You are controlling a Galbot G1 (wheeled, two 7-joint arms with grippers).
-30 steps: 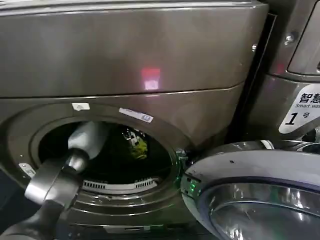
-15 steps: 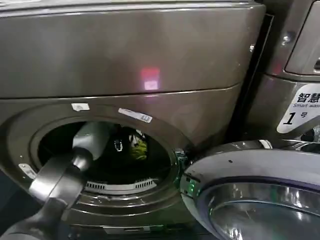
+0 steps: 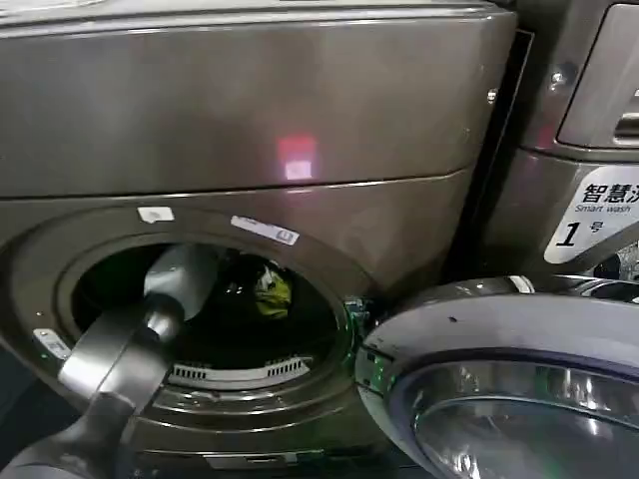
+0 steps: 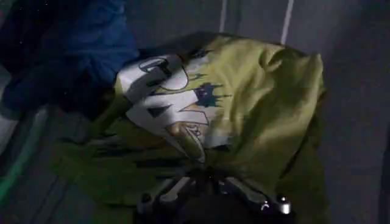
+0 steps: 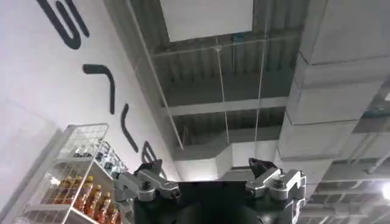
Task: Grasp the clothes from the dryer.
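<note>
Two clothes (image 4: 244, 115) lie deep in the dryer (image 3: 300, 120), the yellow one near 2 o'clock of its round hole. Left gripper (image 4: 210, 204), fingers nearly together, hangs just beside the yellow one. I'd open it, push in, then squeeze a thick fold. Right gripper (image 5: 210, 182) waits, open.

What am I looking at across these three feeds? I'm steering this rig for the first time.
The head camera looks down at a bronze-grey dryer with its round door swung open to the right. The robot's left arm reaches into the drum. That arm's wrist camera, inside the drum, shows the clothes: a yellow-green printed garment and a dark blue garment beside it. The left pincer sits at the yellow-green fabric's edge; a grip cannot be confirmed. The right wrist camera points at the ceiling, with the right pincer open and empty.
</note>
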